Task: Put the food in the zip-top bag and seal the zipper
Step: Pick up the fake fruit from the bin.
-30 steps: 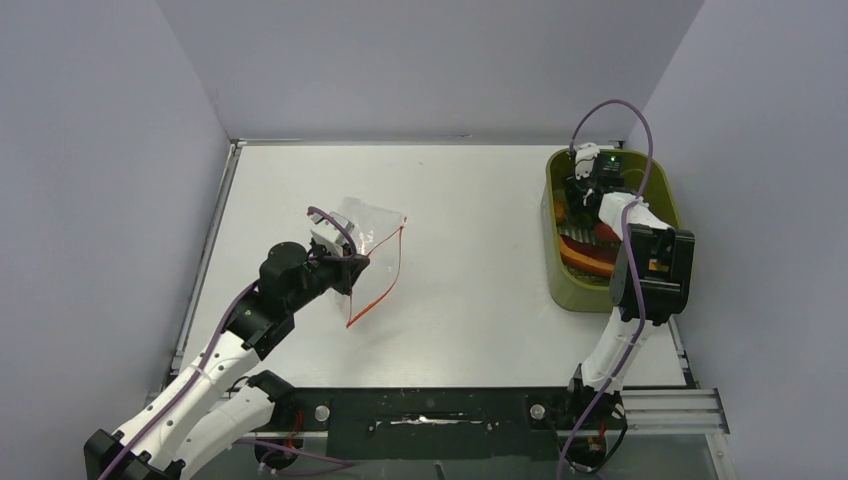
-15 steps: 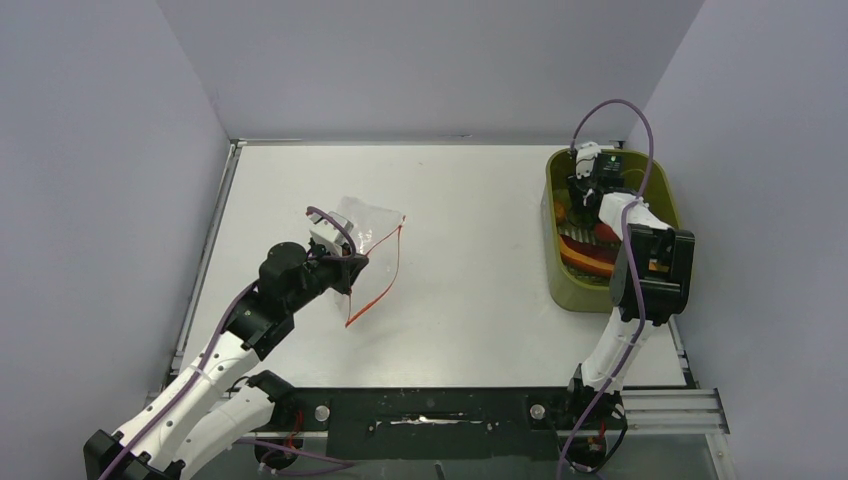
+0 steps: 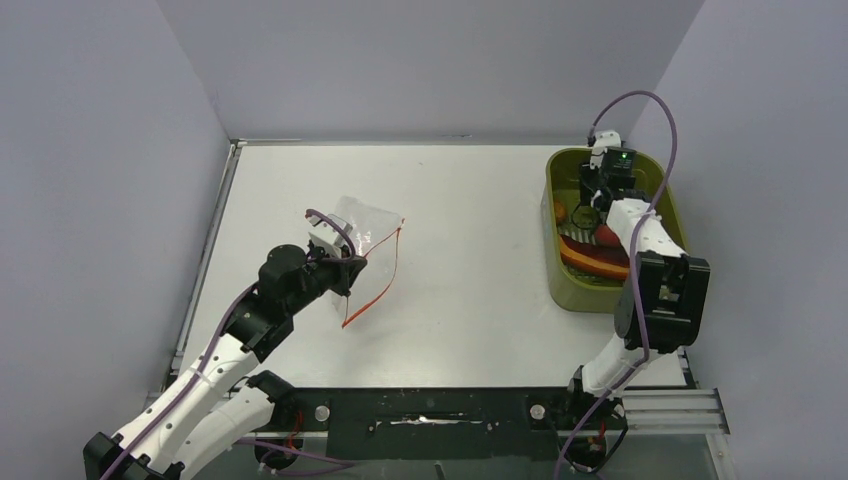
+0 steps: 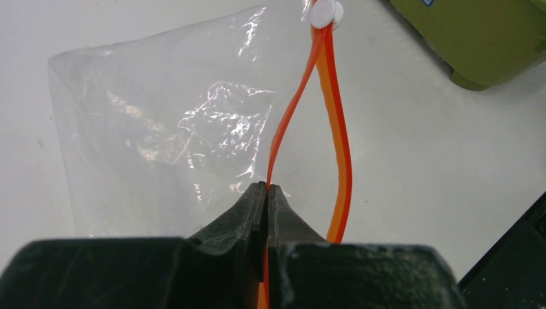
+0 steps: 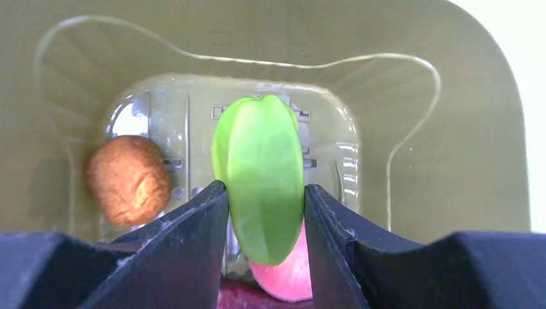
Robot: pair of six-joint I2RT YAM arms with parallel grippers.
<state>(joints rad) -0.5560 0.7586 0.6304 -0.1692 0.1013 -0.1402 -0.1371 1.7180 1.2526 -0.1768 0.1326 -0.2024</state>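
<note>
Your left jaws are clenched tight on the zipper (image 4: 341, 138); your right jaws, half-spread, grip the green slice (image 5: 261, 174) inside the tub (image 5: 451, 129).

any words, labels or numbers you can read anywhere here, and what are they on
No text can be read in any view.
Tub, floor: moulded marks, too faint to read.
Tub, left wrist view: blue speck at the picture's top edge, cut off, unreadable.
Bag: no print seen.
Arms and table: no print seen.
</note>
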